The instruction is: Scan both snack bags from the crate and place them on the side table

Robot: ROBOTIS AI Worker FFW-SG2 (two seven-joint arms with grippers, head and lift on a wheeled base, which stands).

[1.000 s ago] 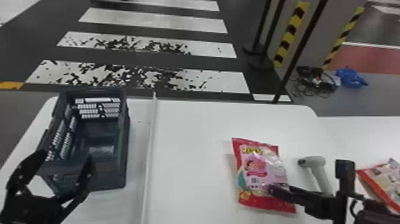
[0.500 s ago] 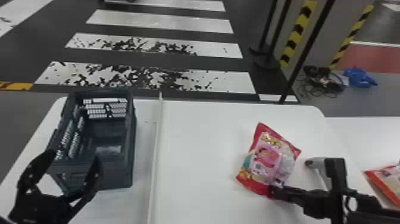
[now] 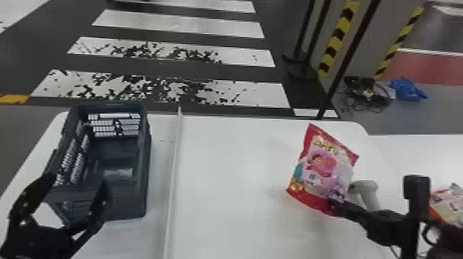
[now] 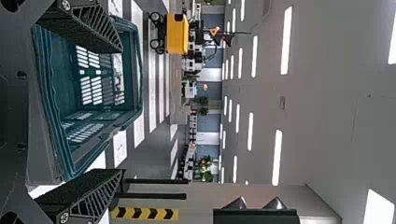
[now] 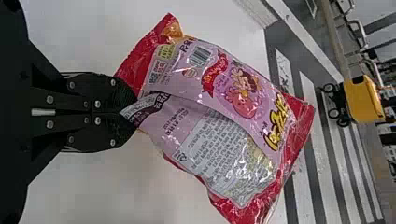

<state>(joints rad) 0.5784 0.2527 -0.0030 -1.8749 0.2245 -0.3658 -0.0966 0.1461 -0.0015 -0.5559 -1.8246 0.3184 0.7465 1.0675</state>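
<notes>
At the right of the head view, my right gripper (image 3: 336, 205) is shut on the lower edge of a red and pink snack bag (image 3: 320, 168), which is held tilted over the white table. In the right wrist view the right gripper (image 5: 133, 112) pinches the creased end of the snack bag (image 5: 233, 102), its barcode side showing. A grey-white scanner (image 3: 367, 189) stands just behind the gripper. The dark crate (image 3: 141, 203) is on the left, with my left gripper (image 3: 77, 193) open at its near end; in the left wrist view the left gripper (image 4: 100, 112) has the crate (image 4: 60, 140) between its spread fingers.
Another snack bag (image 3: 448, 203) lies on the side table (image 3: 413, 151) at the far right. A raised white divider (image 3: 174, 172) runs along the main table (image 3: 227, 206), between the crate and the held bag. Black posts stand behind the table.
The held snack bag has turned and come up off the table with its top edge raised, still in my right gripper. The left gripper stays open by the crate.
</notes>
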